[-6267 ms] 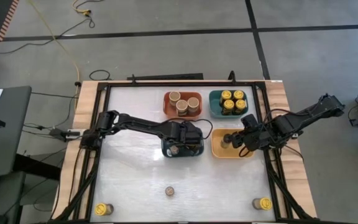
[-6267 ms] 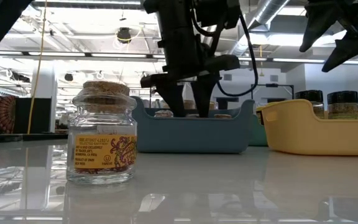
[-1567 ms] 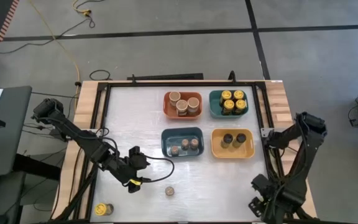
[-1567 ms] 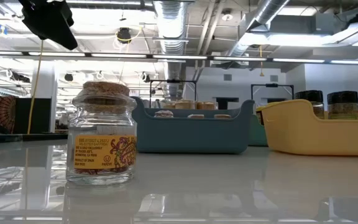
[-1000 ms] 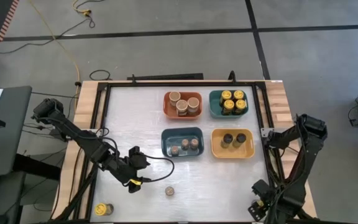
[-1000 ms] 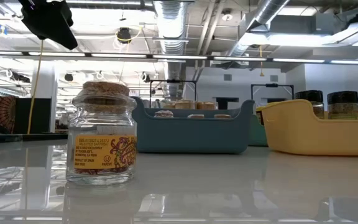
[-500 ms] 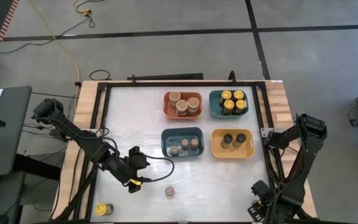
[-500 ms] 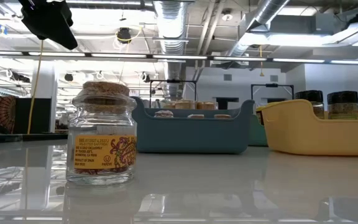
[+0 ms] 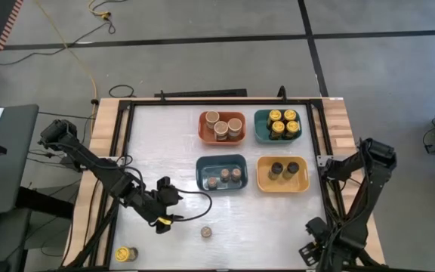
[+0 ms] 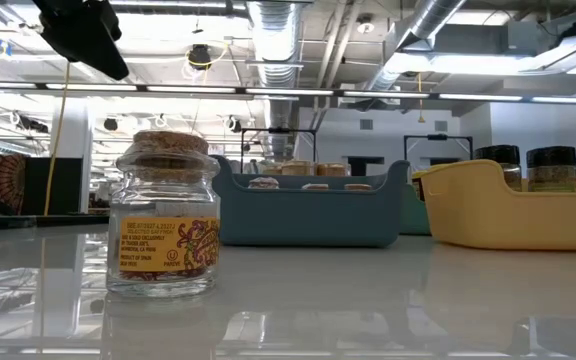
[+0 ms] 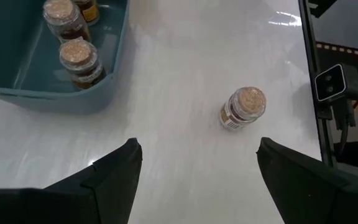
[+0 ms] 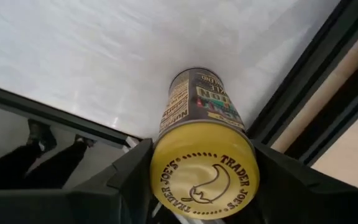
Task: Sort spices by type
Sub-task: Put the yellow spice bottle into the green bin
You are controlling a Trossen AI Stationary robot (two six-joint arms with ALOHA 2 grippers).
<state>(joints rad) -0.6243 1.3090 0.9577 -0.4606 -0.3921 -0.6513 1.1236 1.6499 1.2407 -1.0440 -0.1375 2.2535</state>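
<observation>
The right gripper (image 12: 194,186) clasps a yellow-lidded jar (image 12: 204,149) at the table's near right corner, likely for binning; the left gripper (image 11: 197,168) hangs open.

arms: 2, dark, jointed | end effector fingers (image 11: 114,177): black | cables: black

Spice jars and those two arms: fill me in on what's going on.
The robot is sorting spice jars into bins. The right gripper is at the table's near right corner, its fingers around a yellow-lidded jar. The left gripper hovers open near a cork-topped jar standing loose on the table. Another yellow-lidded jar waits at the near left corner. The four bins already hold jars.
</observation>
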